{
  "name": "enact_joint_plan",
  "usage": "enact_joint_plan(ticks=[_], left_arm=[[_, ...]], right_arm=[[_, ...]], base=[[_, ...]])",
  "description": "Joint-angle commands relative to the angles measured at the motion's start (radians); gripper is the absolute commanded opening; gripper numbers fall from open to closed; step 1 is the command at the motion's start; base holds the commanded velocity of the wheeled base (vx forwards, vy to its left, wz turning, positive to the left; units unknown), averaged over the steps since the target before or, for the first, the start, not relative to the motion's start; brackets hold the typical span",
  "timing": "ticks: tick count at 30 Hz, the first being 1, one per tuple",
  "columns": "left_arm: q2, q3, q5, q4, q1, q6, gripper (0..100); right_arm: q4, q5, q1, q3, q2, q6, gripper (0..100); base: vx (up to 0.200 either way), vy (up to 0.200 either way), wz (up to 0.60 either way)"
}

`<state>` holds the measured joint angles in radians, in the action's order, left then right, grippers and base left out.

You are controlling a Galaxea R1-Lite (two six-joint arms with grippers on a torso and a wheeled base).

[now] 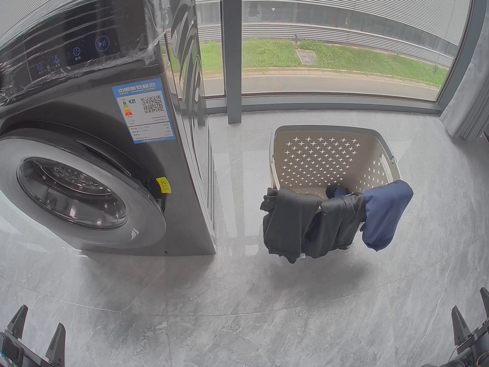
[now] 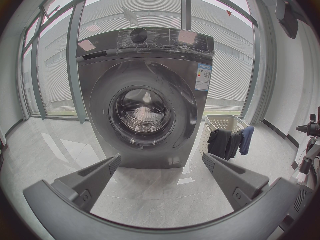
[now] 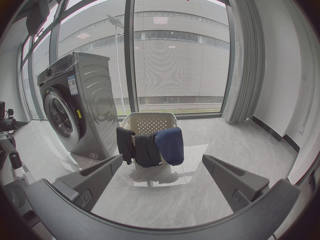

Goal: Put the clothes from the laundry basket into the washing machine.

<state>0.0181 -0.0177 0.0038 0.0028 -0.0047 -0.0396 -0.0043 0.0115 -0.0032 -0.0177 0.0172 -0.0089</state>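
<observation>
Clothes hang over basket's near rim, so easy to grab, beside washer, door prob. shut; left gripper & right gripper both spread, empty, well apart from them.

Washing machine: dark smooth metal with a satin sheen. Crinkled clear plastic film over its top panel. Glossy glass door. Basket: matt beige perforated plastic. Clothes: soft matt cloth. Floor: polished, glossy, stone-look.
</observation>
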Motion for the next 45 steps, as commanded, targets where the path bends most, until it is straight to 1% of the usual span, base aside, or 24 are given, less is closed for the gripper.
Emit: enact_joint_plan(ticks=[1, 4, 9, 13, 16, 45], left_arm=[[-0.007, 0.015, 0.001, 0.000, 0.000, 0.000, 100], [-0.007, 0.015, 0.001, 0.000, 0.000, 0.000, 100], [-0.007, 0.013, 0.001, 0.000, 0.000, 0.000, 100], [-0.007, 0.015, 0.001, 0.000, 0.000, 0.000, 100], [-0.007, 0.015, 0.001, 0.000, 0.000, 0.000, 100], [-0.007, 0.015, 0.001, 0.000, 0.000, 0.000, 100]], right_arm=[[0.000, 0.001, 0.000, 0.018, -0.017, 0.001, 100], [0.000, 0.001, 0.000, 0.018, -0.017, 0.000, 100], [0.000, 0.001, 0.000, 0.018, -0.016, -0.002, 100], [0.000, 0.001, 0.000, 0.018, -0.017, -0.002, 100], [0.000, 0.001, 0.000, 0.018, -0.017, 0.000, 100], [0.000, 0.002, 0.000, 0.018, -0.017, 0.001, 100]], base=[[0.000, 0.200, 0.00], [0.000, 0.200, 0.00], [0.000, 0.000, 0.00], [0.000, 0.000, 0.60], [0.000, 0.000, 0.00], [0.000, 0.200, 0.00]])
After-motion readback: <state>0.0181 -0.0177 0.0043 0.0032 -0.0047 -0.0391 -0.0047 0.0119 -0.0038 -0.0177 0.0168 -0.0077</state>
